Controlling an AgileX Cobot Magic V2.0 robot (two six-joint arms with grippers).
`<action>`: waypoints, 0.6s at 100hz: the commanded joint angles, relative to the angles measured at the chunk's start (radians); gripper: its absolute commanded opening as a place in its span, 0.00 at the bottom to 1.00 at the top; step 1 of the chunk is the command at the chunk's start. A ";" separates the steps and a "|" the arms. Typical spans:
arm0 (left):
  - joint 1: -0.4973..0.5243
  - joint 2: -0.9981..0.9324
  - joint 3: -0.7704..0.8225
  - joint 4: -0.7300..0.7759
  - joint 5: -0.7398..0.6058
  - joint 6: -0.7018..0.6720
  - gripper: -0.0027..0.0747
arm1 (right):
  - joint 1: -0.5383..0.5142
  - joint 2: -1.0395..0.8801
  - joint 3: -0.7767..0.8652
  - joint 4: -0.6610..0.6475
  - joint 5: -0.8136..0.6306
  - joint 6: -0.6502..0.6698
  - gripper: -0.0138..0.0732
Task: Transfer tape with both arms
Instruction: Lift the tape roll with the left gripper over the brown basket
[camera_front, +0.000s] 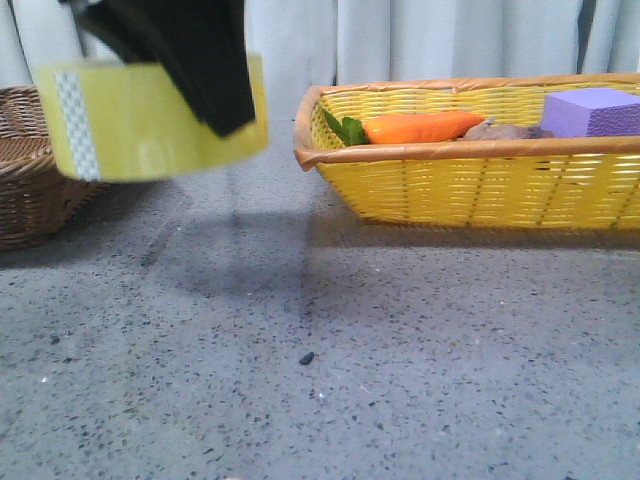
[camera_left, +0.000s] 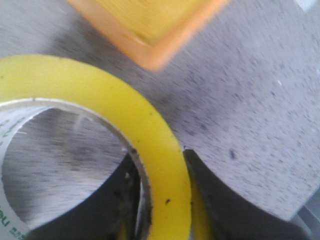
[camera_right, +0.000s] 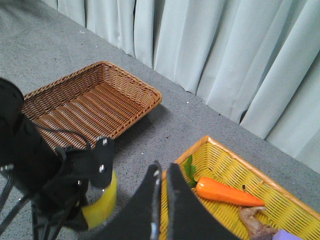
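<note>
**Clerk:** Tape (camera_front: 150, 118), one roll, translucent yellow, white tab with green pattern at its left edge. Location?

**Checker:** Held in the air above the grey speckled table (camera_front: 320, 360), left of centre in the front view, between the brown wicker basket (camera_front: 30, 170) and the yellow basket (camera_front: 470, 170). It touches neither.

**Clerk:** Held by?

**Checker:** Left gripper (camera_left: 162, 200). In the left wrist view one dark finger sits inside the white core, the other outside, with the yellow wall of the roll pinched between them. Green print shows on the core's inner face.

**Clerk:** Right gripper (camera_right: 162, 200)?

**Checker:** Fingers drawn nearly together, a thin slit between them, nothing in the slit. It is high over the table; its camera looks down on the left arm (camera_right: 45, 175) with a slice of the yellow roll under it.

**Clerk:** Yellow basket, contents?

**Checker:** Orange carrot (camera_front: 420, 127) with green leaves, lying toward the far wall; purple block (camera_front: 595, 110) toward the right end; a brownish item between them, too indistinct to name.

**Clerk:** Brown wicker basket?

**Checker:** Far left, shallow, rectangular. No contents visible in the right wrist view.

**Clerk:** Backdrop?

**Checker:** Pale curtain (camera_front: 400, 40), pleated, along the far edge.
</note>
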 joint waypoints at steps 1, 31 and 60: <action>0.036 -0.036 -0.094 0.041 0.004 -0.002 0.09 | -0.005 -0.018 -0.018 -0.024 -0.077 -0.008 0.07; 0.247 -0.036 -0.198 0.171 0.035 -0.002 0.09 | -0.005 -0.018 -0.018 -0.024 -0.079 -0.008 0.07; 0.449 -0.016 -0.179 0.162 -0.004 -0.002 0.09 | -0.005 -0.018 -0.018 -0.024 -0.079 -0.008 0.07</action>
